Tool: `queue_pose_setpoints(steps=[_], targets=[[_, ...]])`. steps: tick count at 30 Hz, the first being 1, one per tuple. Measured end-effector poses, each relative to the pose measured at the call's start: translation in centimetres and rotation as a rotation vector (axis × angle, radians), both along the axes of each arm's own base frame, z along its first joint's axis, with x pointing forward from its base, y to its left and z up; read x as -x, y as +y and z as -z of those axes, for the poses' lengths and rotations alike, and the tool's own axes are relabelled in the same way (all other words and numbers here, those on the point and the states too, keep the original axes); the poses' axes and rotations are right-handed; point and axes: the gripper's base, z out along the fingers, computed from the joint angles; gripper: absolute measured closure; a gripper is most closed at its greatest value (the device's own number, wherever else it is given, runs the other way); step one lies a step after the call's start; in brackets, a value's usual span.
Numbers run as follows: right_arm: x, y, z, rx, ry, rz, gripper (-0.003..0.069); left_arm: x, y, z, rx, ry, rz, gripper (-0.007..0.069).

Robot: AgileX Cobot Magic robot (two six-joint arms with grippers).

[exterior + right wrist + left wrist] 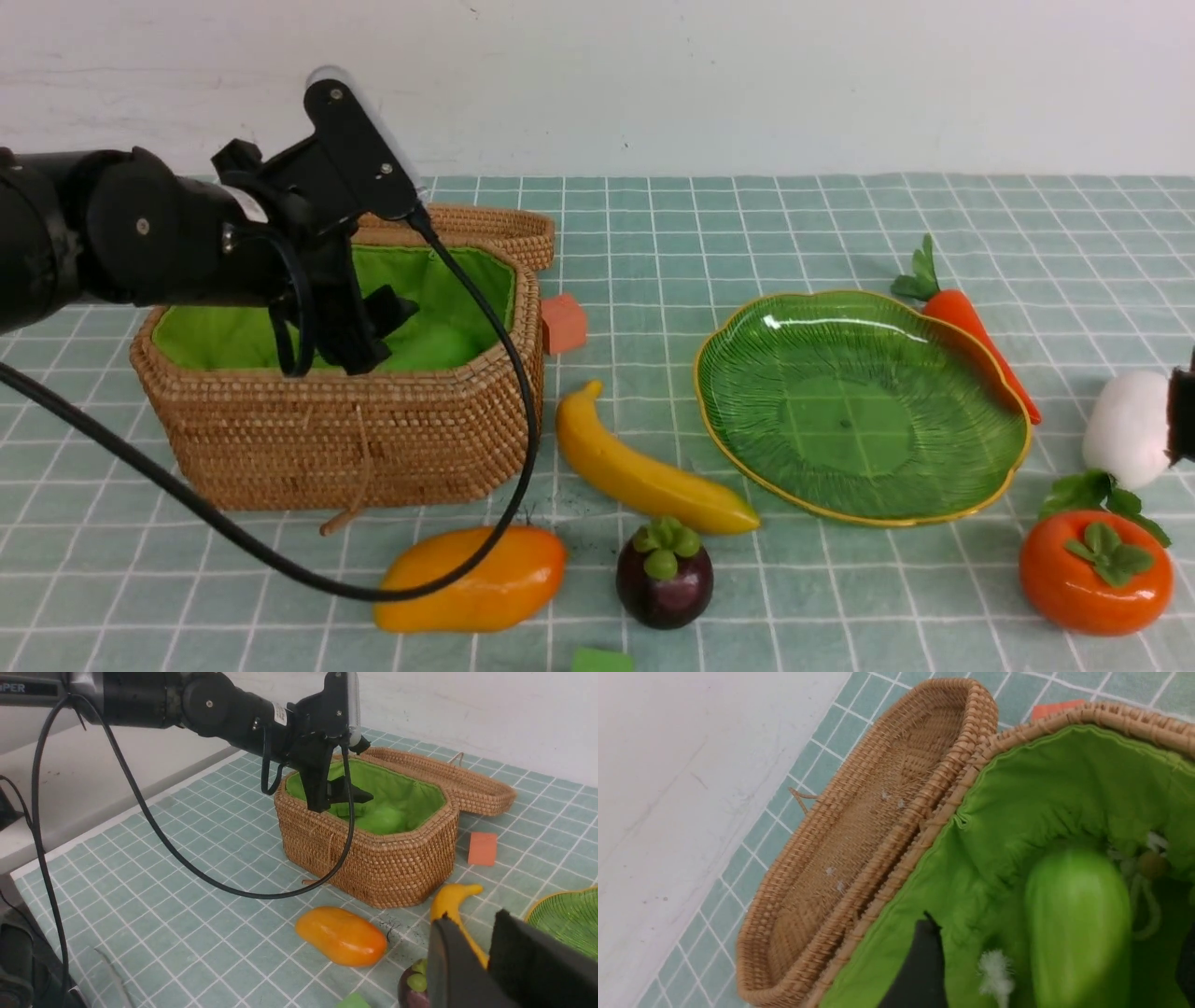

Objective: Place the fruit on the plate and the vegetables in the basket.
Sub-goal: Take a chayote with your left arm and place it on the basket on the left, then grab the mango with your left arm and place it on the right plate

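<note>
Right now the left gripper (373, 341) hangs at the mouth of the basket (373, 439), which sits toward the table's left edge with its lid (485, 229) lying open behind it. The jaws stand wide and grip nothing. The green gourd (1078, 924) is between the fingers (920, 961) in the left wrist view, clear of them and blurred, down against the green lining.

The first risk is the way out. The fingers sit up at the rim, above loose cloth and a drawstring, and a slanted lift could snag the lining and tip the basket. The arm's black cable (523, 420) droops over the basket's front wall and crosses the mango (476, 579) near the table's front edge. A quick pull might roll the mango toward the mangosteen (665, 583) or the banana (644, 471).

The right gripper (472, 919) has its jaws nearly together with nothing between them, and it waits beside the white radish (1125, 429) by the table's right edge. The radish leaves spread just beside the persimmon (1094, 569), so lifting either could drag the other.

The carrot (980, 341) lies against the far rim of the empty plate (859, 411), so a wide grab there may shove the plate. It shares the persimmon's colour, which invites a mix-up. The glossy fruit may also slip in a shallow pinch.
</note>
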Motion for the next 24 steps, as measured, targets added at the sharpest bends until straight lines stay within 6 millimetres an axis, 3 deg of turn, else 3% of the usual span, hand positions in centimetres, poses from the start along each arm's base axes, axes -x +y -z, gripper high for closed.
queue_pose_setpoints(steps=[4,7,9,10,11,12,13,14,16,20,23,24], targets=[[0.8,-0.3,-0.2,0.047,0.08,-0.025,0.051,2.7,-1.1,-1.7,0.139,0.132,-0.005,0.0022],[1.6,-0.7,-0.7,0.099,0.125,-0.055,0.051,4.9,-2.3,-3.0,0.326,0.247,-0.048,0.0137],[2.0,-0.9,-0.8,0.122,0.142,-0.066,0.0509,5.6,-2.8,-3.1,0.357,0.304,-0.053,0.0183],[2.4,-1.1,-0.8,0.154,0.168,-0.081,0.0509,6.8,-3.5,-3.3,0.383,0.37,-0.047,0.0281],[2.8,-1.4,-0.8,0.175,0.184,-0.091,0.0509,8.0,-4.4,-3.0,0.34,0.447,-0.006,0.0387],[3.1,-1.5,-0.7,0.192,0.198,-0.098,0.0509,8.9,-5.0,-2.5,0.284,0.503,0.027,0.0445],[3.1,-1.6,-0.7,0.191,0.197,-0.098,0.0509,9.0,-5.1,-2.4,0.274,0.503,0.035,0.0459],[3.5,-1.9,-0.4,0.218,0.215,-0.105,0.0509,10.8,-6.1,-0.8,0.119,0.609,0.11,0.0554],[3.8,-2.2,-0.3,0.235,0.217,-0.104,0.0509,12.1,-6.7,0.9,-0.011,0.683,0.156,0.0614],[4.0,-2.4,-0.2,0.239,0.214,-0.102,0.0509,12.6,-7.8,3.1,-0.159,0.676,0.164,0.0594],[3.9,-2.4,-0.3,0.234,0.205,-0.097,0.0509,11.6,-8.3,3.9,-0.145,0.618,0.116,0.0461],[3.9,-2.4,-0.3,0.233,0.204,-0.097,0.0509,10.9,-8.6,4.3,-0.129,0.59,0.093,0.0372]])
